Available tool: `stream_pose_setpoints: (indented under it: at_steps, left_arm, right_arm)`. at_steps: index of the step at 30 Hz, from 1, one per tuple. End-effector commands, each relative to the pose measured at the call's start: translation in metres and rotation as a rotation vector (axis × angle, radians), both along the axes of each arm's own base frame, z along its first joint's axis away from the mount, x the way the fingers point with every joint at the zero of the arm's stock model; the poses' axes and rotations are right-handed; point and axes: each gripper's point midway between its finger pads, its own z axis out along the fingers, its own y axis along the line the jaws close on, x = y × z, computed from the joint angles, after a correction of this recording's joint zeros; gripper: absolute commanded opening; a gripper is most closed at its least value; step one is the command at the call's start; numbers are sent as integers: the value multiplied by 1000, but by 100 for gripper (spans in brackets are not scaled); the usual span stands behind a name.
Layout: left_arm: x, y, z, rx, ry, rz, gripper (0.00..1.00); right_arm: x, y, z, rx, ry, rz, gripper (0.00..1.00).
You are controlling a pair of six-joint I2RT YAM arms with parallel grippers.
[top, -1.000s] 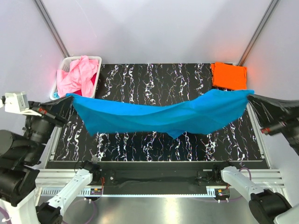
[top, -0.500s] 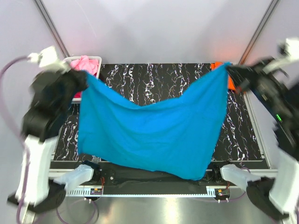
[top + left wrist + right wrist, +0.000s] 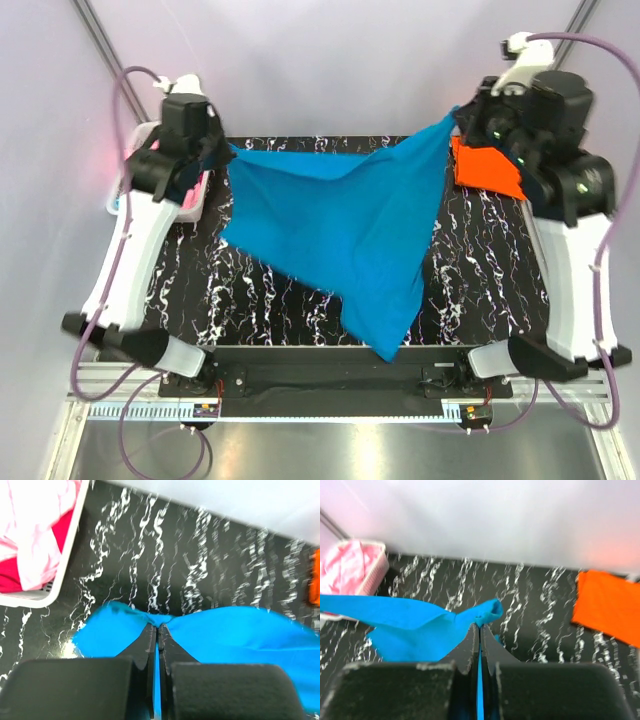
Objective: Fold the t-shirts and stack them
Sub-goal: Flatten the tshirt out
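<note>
1. The left gripper (image 3: 222, 150), in the upper left of the overhead frame, is pinching one top corner of the bright teal-blue soft cloth t-shirt (image 3: 340, 230). In the left wrist view its jaws are pressing together on a thin fold of the cloth.
2. The right gripper (image 3: 455, 118), in the upper right of the overhead frame, is clamping the opposite top corner. Its jaws are likewise closed tight on blue cloth.
3. The blue shirt is hanging spread between the two raised grippers, above the black, white-veined marbled table (image 3: 480, 290). Its top edge is sagging slightly in the middle. Its lowest tip is pointing toward the lower centre of the frame, by the table's near edge; whether that tip is touching the table cannot be told.
4. A folded orange cloth t-shirt (image 3: 490, 170) is lying flat at the upper right corner of the table, partly behind the right arm.
5. A small white plastic lattice basket (image 3: 70, 542) is sitting at the upper left corner of the table. A crumpled pink cloth t-shirt (image 3: 35, 530) is lying in it, with what looks like a red cloth shirt (image 3: 10, 577) beneath.
</note>
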Motion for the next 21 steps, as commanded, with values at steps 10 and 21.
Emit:
stream_pose_setpoints:
  at_steps: [10,21]
  left_arm:
    - [-156,28,80,-98,-323,-154,0]
    - [-207,27,112,-107,-407,-263,0]
  right_arm:
    - [-157,-37,90,46,-335,37,0]
    - [-233,-35,123,77,-490,159,0]
